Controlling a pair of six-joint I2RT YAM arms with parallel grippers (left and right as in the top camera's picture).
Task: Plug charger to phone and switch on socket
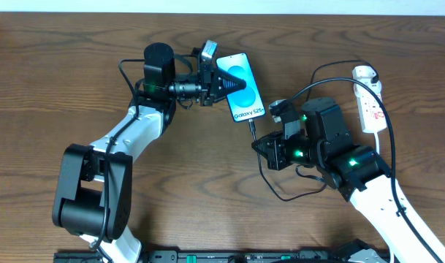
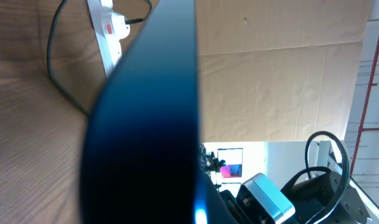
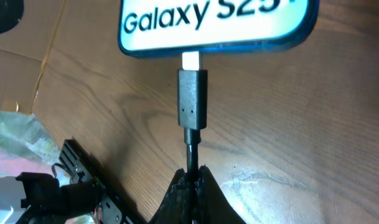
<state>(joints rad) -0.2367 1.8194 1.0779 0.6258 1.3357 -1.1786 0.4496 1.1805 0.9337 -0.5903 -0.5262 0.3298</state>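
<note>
The phone [image 1: 240,88] is held up over the wooden table, its light-blue screen showing a teal circle and "Galaxy S25+". My left gripper [image 1: 237,82] reaches in from the left and is shut on the phone's upper part. In the left wrist view the phone [image 2: 152,124] is a dark blurred edge filling the middle. The charger plug tip [image 3: 193,96] stands at the phone's bottom edge [image 3: 214,22], a short silver piece still showing between them. My right gripper [image 3: 192,177] is shut on the charger cable just behind the tip. The white socket strip [image 1: 370,102] lies at the right.
The black cable [image 1: 269,183] loops on the table under my right arm and runs up to the socket strip [image 2: 105,31]. The strip's thick white cord [image 1: 389,131] passes under my right arm. A cardboard wall [image 2: 282,81] stands beyond the table.
</note>
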